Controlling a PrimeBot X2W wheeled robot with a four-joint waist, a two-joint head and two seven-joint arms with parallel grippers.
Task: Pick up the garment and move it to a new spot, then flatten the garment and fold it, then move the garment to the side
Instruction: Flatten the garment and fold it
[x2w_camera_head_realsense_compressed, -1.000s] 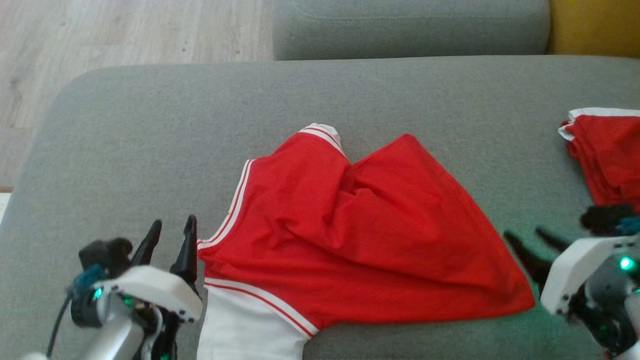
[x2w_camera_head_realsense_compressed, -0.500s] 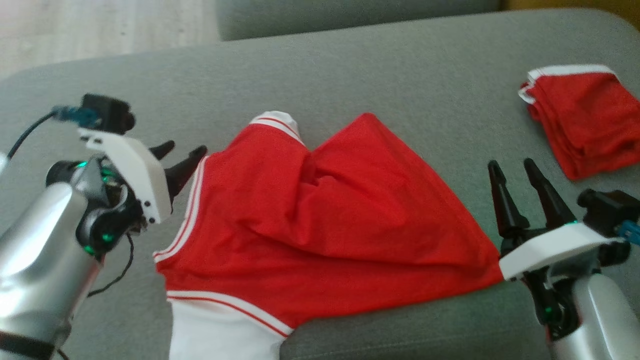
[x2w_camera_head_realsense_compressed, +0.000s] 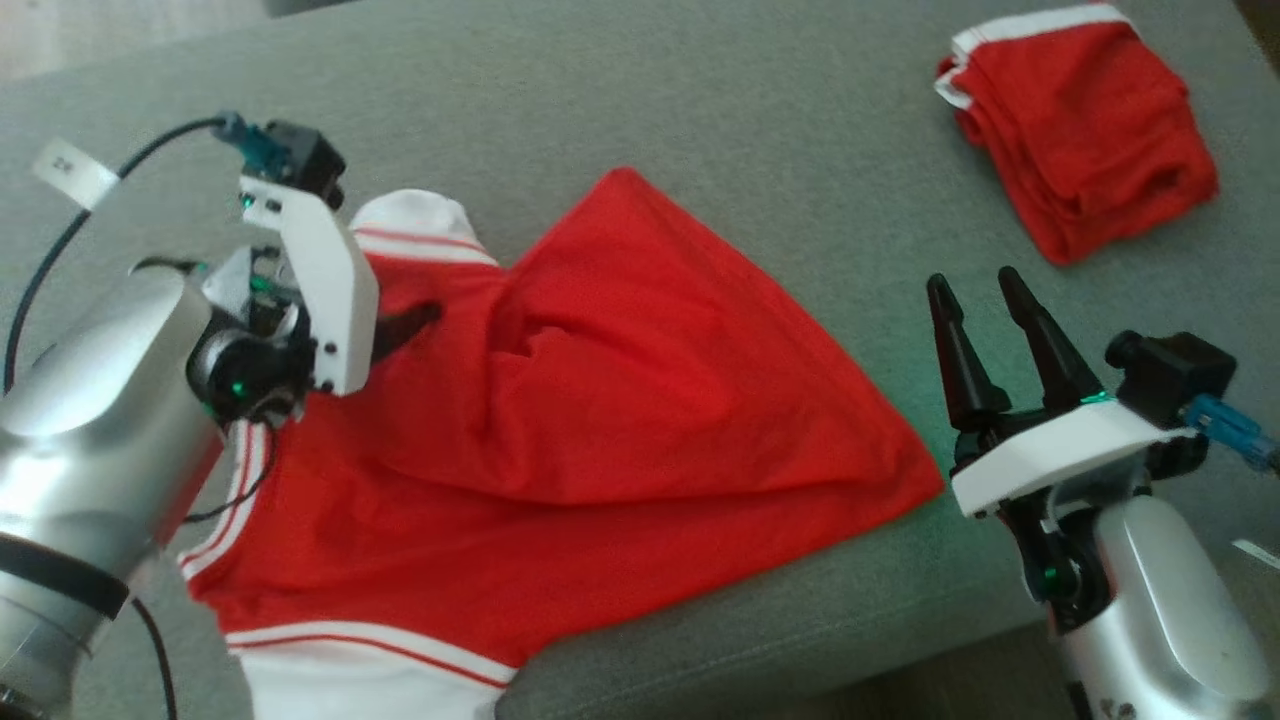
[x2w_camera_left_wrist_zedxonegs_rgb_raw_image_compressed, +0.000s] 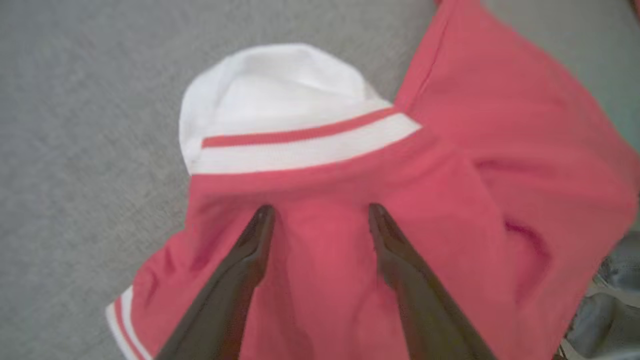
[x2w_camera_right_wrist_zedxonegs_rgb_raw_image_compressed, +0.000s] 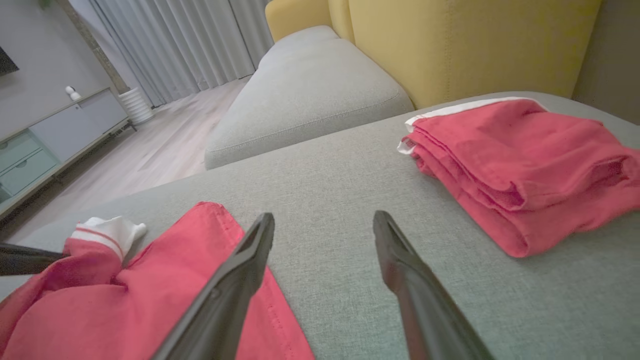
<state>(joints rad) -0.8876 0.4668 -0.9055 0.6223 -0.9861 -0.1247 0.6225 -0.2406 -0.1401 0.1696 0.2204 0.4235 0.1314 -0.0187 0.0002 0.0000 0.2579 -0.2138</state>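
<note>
The red short-sleeved jersey with white sleeves and striped trim (x2w_camera_head_realsense_compressed: 600, 400) (x2w_camera_left_wrist_zedxonegs_rgb_raw_image_compressed: 500, 150) (x2w_camera_right_wrist_zedxonegs_rgb_raw_image_compressed: 150, 300) is spread, rumpled, across the near middle of the grey fabric sofa seat (x2w_camera_head_realsense_compressed: 700, 120) (x2w_camera_left_wrist_zedxonegs_rgb_raw_image_compressed: 75, 150) (x2w_camera_right_wrist_zedxonegs_rgb_raw_image_compressed: 340, 165). A deep fold runs through its middle, and one red corner is drawn out to a point towards the right. The far white sleeve (x2w_camera_head_realsense_compressed: 410, 215) (x2w_camera_left_wrist_zedxonegs_rgb_raw_image_compressed: 270, 85) (x2w_camera_right_wrist_zedxonegs_rgb_raw_image_compressed: 110, 227) is bunched up at the jersey's far left. The near white sleeve (x2w_camera_head_realsense_compressed: 350, 690) is cut off by the bottom edge of the head view. Part of the jersey's left side is hidden behind the silver left forearm, so its outline there cannot be followed.

The left gripper (x2w_camera_head_realsense_compressed: 400, 325) (x2w_camera_left_wrist_zedxonegs_rgb_raw_image_compressed: 320, 209) is held over the red cloth just near of the far sleeve's striped band. In the wrist view its two dark fingers are seen spread wide apart with nothing between them but the cloth beneath. In the head view one finger is covered by the white wrist mount. Whether the fingertips touch the cloth cannot be told.

The right gripper (x2w_camera_head_realsense_compressed: 970, 282) (x2w_camera_right_wrist_zedxonegs_rgb_raw_image_compressed: 324, 216) is placed just beside the jersey's right corner, over bare seat. Its fingers are parted wide and nothing is held.

A thick, squarish stack of folded red cloth with a white edge (x2w_camera_head_realsense_compressed: 1080, 150) (x2w_camera_right_wrist_zedxonegs_rgb_raw_image_compressed: 525, 170) lies at the far right of the seat, well apart from the jersey. Beyond it a yellow upholstered backrest (x2w_camera_right_wrist_zedxonegs_rgb_raw_image_compressed: 475, 45) and a second grey cushion (x2w_camera_right_wrist_zedxonegs_rgb_raw_image_compressed: 310, 80) are seen.
</note>
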